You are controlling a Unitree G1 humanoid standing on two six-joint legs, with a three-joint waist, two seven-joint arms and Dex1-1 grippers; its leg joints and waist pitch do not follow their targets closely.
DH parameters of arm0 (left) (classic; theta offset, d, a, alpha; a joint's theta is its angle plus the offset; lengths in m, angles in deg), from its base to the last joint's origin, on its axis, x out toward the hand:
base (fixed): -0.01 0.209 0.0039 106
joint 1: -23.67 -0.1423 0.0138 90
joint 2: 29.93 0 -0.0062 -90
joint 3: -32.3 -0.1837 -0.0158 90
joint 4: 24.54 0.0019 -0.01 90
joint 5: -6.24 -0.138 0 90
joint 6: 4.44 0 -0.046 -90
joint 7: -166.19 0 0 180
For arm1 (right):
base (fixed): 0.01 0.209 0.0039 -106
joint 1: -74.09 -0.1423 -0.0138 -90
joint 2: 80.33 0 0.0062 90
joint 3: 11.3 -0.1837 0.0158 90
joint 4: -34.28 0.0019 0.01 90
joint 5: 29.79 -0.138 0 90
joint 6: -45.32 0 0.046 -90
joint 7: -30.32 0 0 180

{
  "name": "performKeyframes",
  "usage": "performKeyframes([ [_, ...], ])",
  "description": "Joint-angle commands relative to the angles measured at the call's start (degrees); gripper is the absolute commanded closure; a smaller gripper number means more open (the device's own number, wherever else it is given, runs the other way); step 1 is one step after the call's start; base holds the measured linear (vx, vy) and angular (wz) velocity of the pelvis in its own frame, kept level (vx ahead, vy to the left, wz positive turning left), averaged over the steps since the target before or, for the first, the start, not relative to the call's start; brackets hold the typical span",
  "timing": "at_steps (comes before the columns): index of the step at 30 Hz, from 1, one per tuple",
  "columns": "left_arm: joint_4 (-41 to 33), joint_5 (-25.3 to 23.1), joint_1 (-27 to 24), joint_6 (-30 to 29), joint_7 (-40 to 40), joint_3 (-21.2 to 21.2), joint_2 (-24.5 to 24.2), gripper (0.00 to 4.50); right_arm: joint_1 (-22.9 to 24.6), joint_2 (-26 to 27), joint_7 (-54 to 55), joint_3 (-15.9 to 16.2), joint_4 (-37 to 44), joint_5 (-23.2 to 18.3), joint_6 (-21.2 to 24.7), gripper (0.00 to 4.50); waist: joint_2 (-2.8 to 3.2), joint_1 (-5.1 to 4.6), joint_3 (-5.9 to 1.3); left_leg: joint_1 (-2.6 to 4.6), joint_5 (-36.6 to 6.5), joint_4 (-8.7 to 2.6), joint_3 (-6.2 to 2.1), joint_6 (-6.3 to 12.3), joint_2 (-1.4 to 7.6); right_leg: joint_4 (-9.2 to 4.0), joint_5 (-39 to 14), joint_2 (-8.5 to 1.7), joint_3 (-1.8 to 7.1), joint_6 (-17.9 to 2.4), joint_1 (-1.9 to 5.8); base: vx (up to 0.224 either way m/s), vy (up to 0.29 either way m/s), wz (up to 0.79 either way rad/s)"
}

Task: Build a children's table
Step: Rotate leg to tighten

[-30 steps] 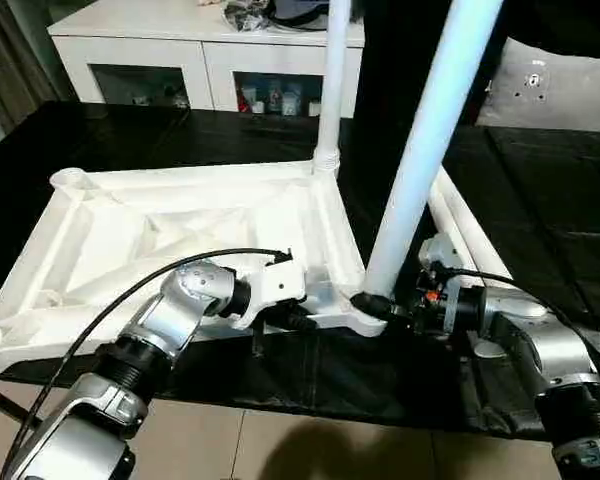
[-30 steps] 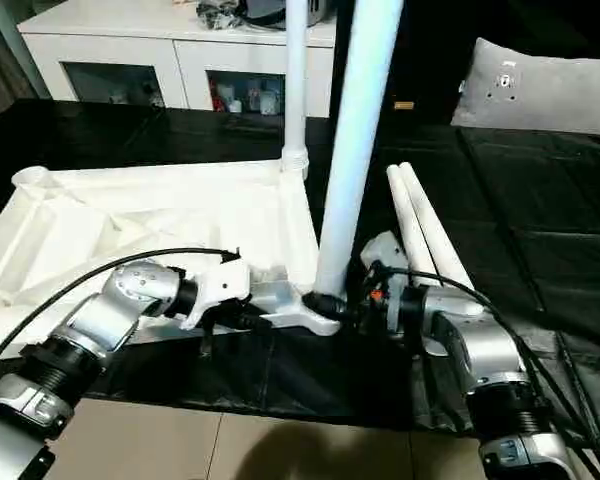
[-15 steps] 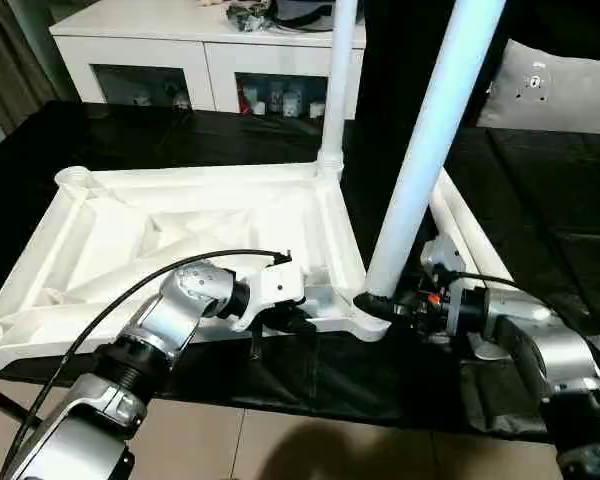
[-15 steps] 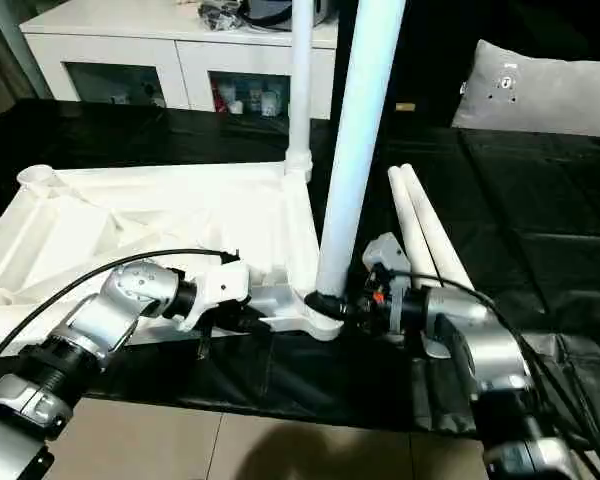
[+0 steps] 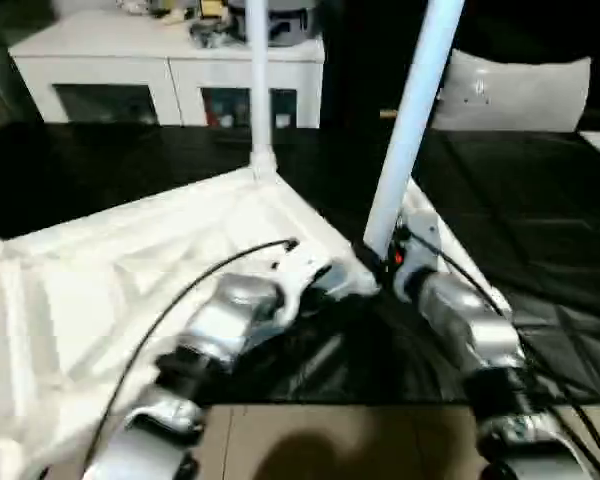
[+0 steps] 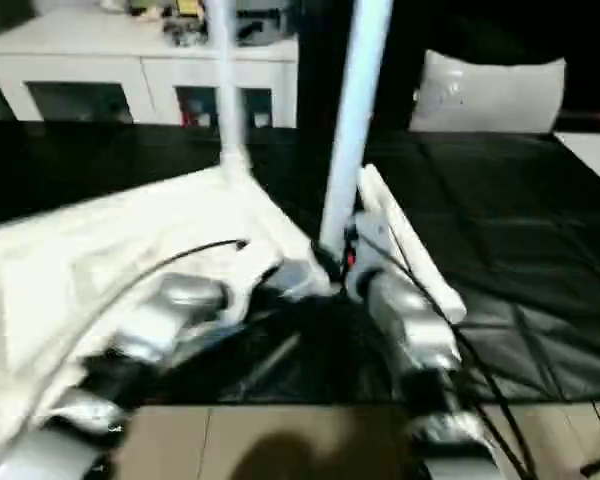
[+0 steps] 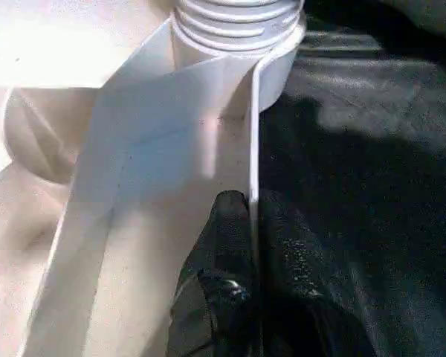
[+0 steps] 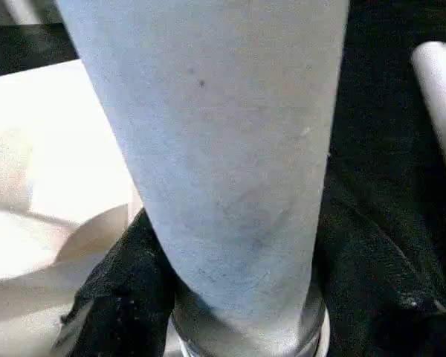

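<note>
Your left tool [image 7: 241,245] is pinched tight on the thin rim wall of the upturned tabletop [image 5: 110,290], just short of the corner socket [image 7: 279,71] that the wrist view shows with a threaded leg end seated in it. Your right tool [image 8: 230,297] wraps the near leg [image 5: 410,120] low down at its base, fingers [image 8: 119,290] spread to the tube's width and closed on it. The leg stands nearly upright in the tabletop's near corner, leaning a little. A second leg [image 5: 257,90] stands in the far corner. Two more legs [image 6: 405,245] lie on the black surface [image 5: 540,200] just beside your right arm.

The main risk is cross-threading. If you turn the leaning leg before it stands straight in its socket, the threads may bite crooked and jam, or the leg may seat loosely and wobble.

The second risk is the tabletop swinging. Your left hold is on a thin wall only; a strong twist from the right side could drag the whole slab round, slip it out of the pinch, or push its overhanging near edge further off the surface.

Watch your right elbow as well: it is close to the loose legs, and a nudge could roll them away.
</note>
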Motion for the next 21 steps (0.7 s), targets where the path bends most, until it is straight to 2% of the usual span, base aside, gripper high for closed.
performKeyframes([
  [1,-1.02,2.21,0.4,2.83,0.52,-1.56,3.49,4.5,1.78,2.61,0.78,1.18,-4.73,-0.95,2.59,2.16,0.44,-0.76,-1.4,0.04,-33.95,-6.33,-2.24,1.4,4.03,-4.12,-31.12,-3.8,1.68,1.78,2.1,0.0,0.0,0.0],
  [2,-1.0,1.81,0.35,3.06,0.37,-1.77,3.37,4.5,1.81,2.73,0.85,1.1,-4.63,-0.88,2.47,2.16,0.29,-0.88,-0.87,0.61,-37.69,-6.88,-2.17,0.76,4.15,-3.91,-31.91,-3.55,1.84,1.45,1.57,0.0,0.0,0.0],
  [3,-1.41,1.07,0.04,2.76,0.27,-1.95,3.02,4.5,1.85,3.08,0.78,0.55,-4.31,-0.77,2.3,1.61,0.04,-1.19,-0.88,1.49,-37.62,-6.02,-1.85,0.22,3.25,-4.68,-34.75,-4.1,1.86,1.38,0.9,0.0,0.0,0.0],
  [4,-1.68,0.58,-0.16,2.65,0.26,-2.07,2.67,4.5,1.88,3.23,0.82,0.14,-4.13,-0.65,2.05,1.48,-0.12,-1.39,-0.87,1.74,-36.24,-5.5,-1.75,0.17,2.66,-5.33,-36.75,-4.51,1.6,1.52,0.57,0.0,0.0,0.0],
  [5,-2.06,-0.24,-0.41,2.23,-0.02,-2.41,1.85,4.5,1.76,3.41,1.06,-1.12,-4.04,-1.29,1.61,1.48,-0.02,-1.63,-0.86,1.61,-32.76,-4.6,-1.61,0.47,1.82,-6.54,-40.48,-5.05,0.77,2.53,0.49,0.0,0.0,0.0],
  [6,-2.06,-0.24,-0.41,2.23,-0.02,-2.41,1.85,4.5,1.76,3.41,1.06,-1.12,-4.04,-1.29,1.61,1.43,-0.13,-1.72,-0.91,1.42,-31.42,-4.4,-1.62,0.67,1.72,-6.84,-41.27,-5.25,0.5,2.94,0.58,0.0,0.0,0.0],
  [7,-1.76,-0.82,-0.42,2.72,-0.38,-2.9,0.85,4.5,1.77,3.09,0.93,-2.08,-3.82,-2.41,1.15,1.29,-0.13,-1.55,-1.07,1.11,-29.57,-4.31,-1.68,0.93,1.74,-6.83,-40.84,-5.23,0.45,3.31,0.77,0.0,0.0,0.0],
  [9,-1.21,-1.08,-0.42,3.71,-0.2,-3.18,-0.22,4.5,2.17,2.0,-0.97,-2.03,-3.06,-2.85,-0.4,1.05,-0.04,-1.37,-1.09,1.03,-29.24,-4.49,-1.69,1.15,2.01,-6.41,-38.58,-5.25,0.52,2.63,0.58,0.0,0.0,0.0],
  [10,-0.76,-1.29,-0.43,4.79,0.6,-3.49,-1.38,4.5,2.93,0.41,-4.47,-1.72,-1.65,-3.46,-2.08,1.0,-0.09,-1.41,-1.01,0.47,-29.61,-4.87,-1.88,1.05,2.22,-5.97,-37.33,-5.2,0.48,2.5,0.96,0.0,0.0,0.0],
  [12,-0.19,-1.88,-0.5,6.7,2.12,-4.06,-3.06,4.5,4.19,-2.08,-9.87,-1.35,0.75,-4.66,-3.18,0.94,-0.09,-1.14,-1.2,-0.09,-28.51,-5.09,-1.97,1.11,2.36,-5.47,-35.91,-5.64,1.15,1.99,1.26,0.0,0.0,0.0],
  [13,-0.19,-1.88,-0.5,6.7,2.12,-4.06,-3.06,4.5,4.19,-2.08,-9.87,-1.35,0.75,-4.66,-3.18,0.77,-0.21,-0.93,-1.27,-0.36,-26.68,-5.16,-1.85,1.37,2.3,-5.29,-34.98,-5.78,1.62,1.49,1.3,0.0,0.0,0.0],
  [14,0.1,-1.95,-0.49,7.67,3.06,-4.29,-3.77,4.5,4.85,-3.7,-12.84,-0.87,1.89,-5.03,-3.39,0.65,-0.07,-0.69,-1.41,-0.79,-24.23,-5.25,-1.83,1.57,2.34,-4.86,-33.35,-5.95,2.0,0.23,1.41,0.0,0.0,0.0],
  [16,0.3,-2.04,-0.51,8.35,3.75,-4.4,-4.24,4.5,5.31,-4.78,-14.98,-0.61,2.69,-5.18,-3.57,0.47,-0.18,-0.35,-1.72,-1.43,-20.94,-5.29,-1.72,2.18,2.59,-4.31,-30.04,-5.87,2.38,-1.06,1.71,0.0,0.0,0.0],
  [17,0.51,-2.02,-0.6,9.55,6.17,-4.91,-5.54,4.5,6.35,-7.8,-19.61,0.18,4.57,-5.06,-4.45,0.47,-0.34,0.14,-2.02,-1.77,-17.16,-5.18,-1.51,2.69,2.59,-3.78,-26.63,-5.98,2.99,-2.56,1.75,0.0,0.0,0.0],
  [18,0.51,-2.02,-0.6,9.55,6.17,-4.91,-5.54,4.5,6.35,-7.8,-19.61,0.18,4.57,-5.06,-4.45,0.22,-0.47,0.47,-2.22,-2.05,-15.0,-5.05,-1.37,3.1,2.66,-3.35,-24.43,-5.96,3.32,-3.23,1.86,0.0,0.0,0.0],
  [19,0.67,-2.21,-0.58,10.18,7.26,-5.46,-6.23,4.5,6.64,-8.87,-21.59,0.05,5.35,-5.5,-4.23,0.22,-0.68,1.12,-2.28,-2.12,-12.16,-4.93,-1.03,4.24,2.68,-2.61,-21.48,-5.75,3.8,-4.83,1.55,0.0,0.0,0.0],
  [20,0.8,-2.51,-0.62,11.3,8.5,-6.24,-7.07,4.5,6.85,-9.88,-23.3,-0.06,6.05,-5.95,-4.0,0.17,-1.38,1.5,-2.27,-2.63,-10.33,-4.69,-0.75,5.26,2.22,-2.08,-21.53,-5.48,4.32,-5.16,1.66,0.0,0.0,0.0],
  [21,0.99,-2.69,-0.65,12.84,10.63,-7.58,-8.4,4.5,6.9,-11.26,-25.35,-0.05,6.62,-6.69,-3.83,0.1,-1.45,2.07,-2.47,-2.29,-8.67,-4.52,-0.54,5.89,2.08,-1.74,-21.8,-5.49,4.88,-5.96,1.26,0.0,0.0,0.0],
])
